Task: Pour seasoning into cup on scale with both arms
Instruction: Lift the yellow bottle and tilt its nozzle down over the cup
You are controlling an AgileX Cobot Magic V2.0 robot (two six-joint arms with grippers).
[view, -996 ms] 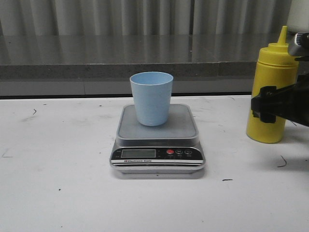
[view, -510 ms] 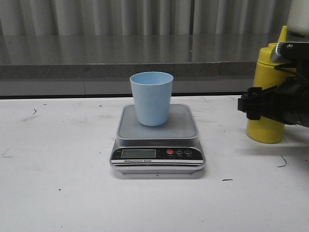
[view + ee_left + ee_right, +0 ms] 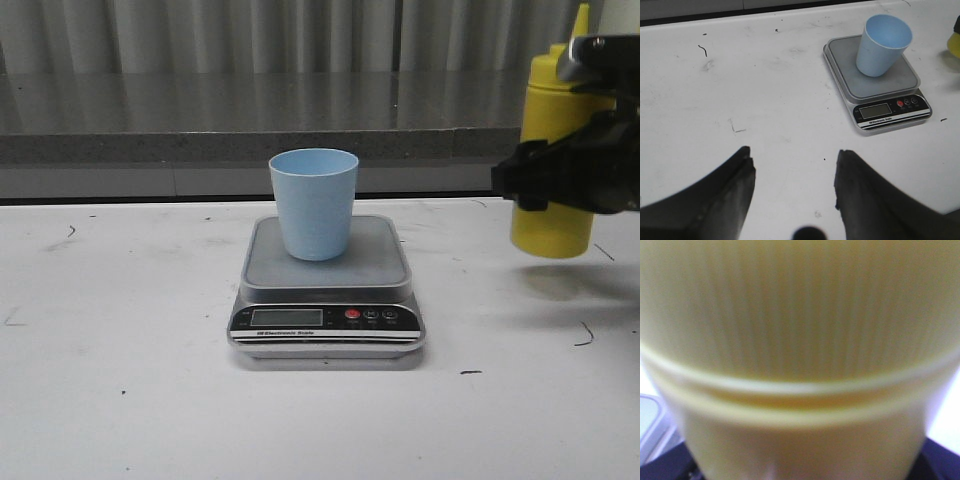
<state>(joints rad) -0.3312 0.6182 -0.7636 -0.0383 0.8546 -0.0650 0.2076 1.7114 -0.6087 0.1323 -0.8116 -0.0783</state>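
The light blue cup (image 3: pixel 313 203) stands upright on the silver scale (image 3: pixel 326 300) in mid-table; both show in the left wrist view, the cup (image 3: pixel 882 45) on the scale (image 3: pixel 880 90). My right gripper (image 3: pixel 560 175) is shut on the yellow seasoning bottle (image 3: pixel 552 150) at the right edge and holds it upright, lifted off the table, to the right of the cup. The bottle fills the right wrist view (image 3: pixel 800 360), with the fingertips showing at the bottom corners. My left gripper (image 3: pixel 792 172) is open and empty above bare table, well short of the scale; it does not show in the front view.
A grey counter ledge (image 3: pixel 250 140) and a corrugated wall run along the back of the white table (image 3: pixel 120 330). The bottle's shadow (image 3: pixel 570 280) lies on the table under it. Small dark marks dot the tabletop.
My right gripper closed on the yellow bottle and raised it off the table, shifting slightly left. The cup and scale have not moved.
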